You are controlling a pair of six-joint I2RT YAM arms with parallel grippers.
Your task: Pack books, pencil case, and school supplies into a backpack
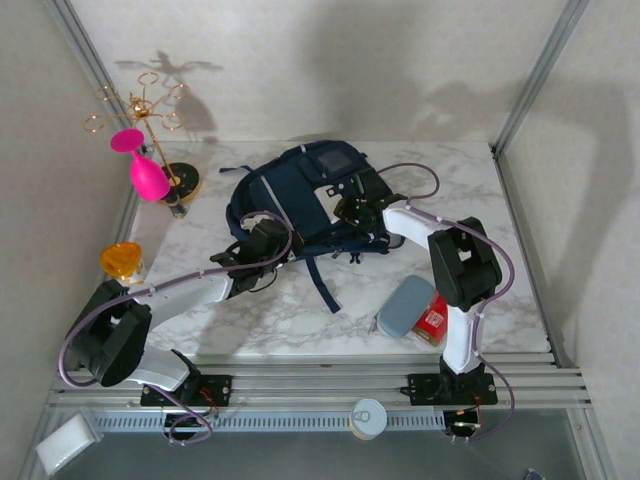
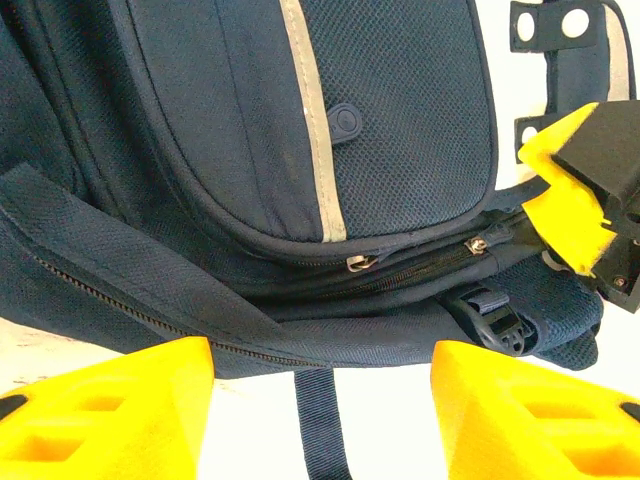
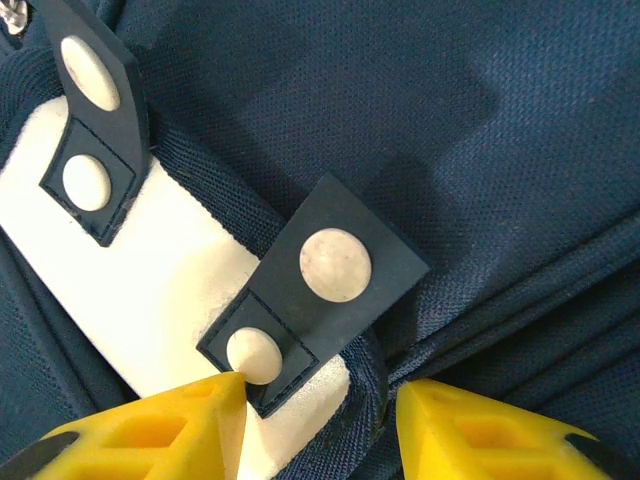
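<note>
The navy backpack [image 1: 300, 190] lies in the middle of the marble table. My left gripper [image 1: 262, 245] is at its near left edge, open. In the left wrist view its yellow fingers [image 2: 110, 415] flank a dark strap [image 2: 322, 400] below the backpack's zipped front pocket [image 2: 400, 100]. My right gripper [image 1: 350, 212] is at the backpack's near right side, open [image 3: 320, 435], straddling a fabric edge with a white patch [image 3: 150, 270] and a studded tab [image 3: 320, 290]. The grey-blue pencil case [image 1: 407, 305] and the red school supplies pack [image 1: 433, 322] lie by the right arm. The books are out of view.
An orange cup [image 1: 120, 260] stands at the left edge. A pink glass [image 1: 145, 172] and a gold wire stand [image 1: 150, 110] are at the back left. A tin can [image 1: 368, 417] sits on the rail in front. One backpack strap [image 1: 322, 280] trails toward the front.
</note>
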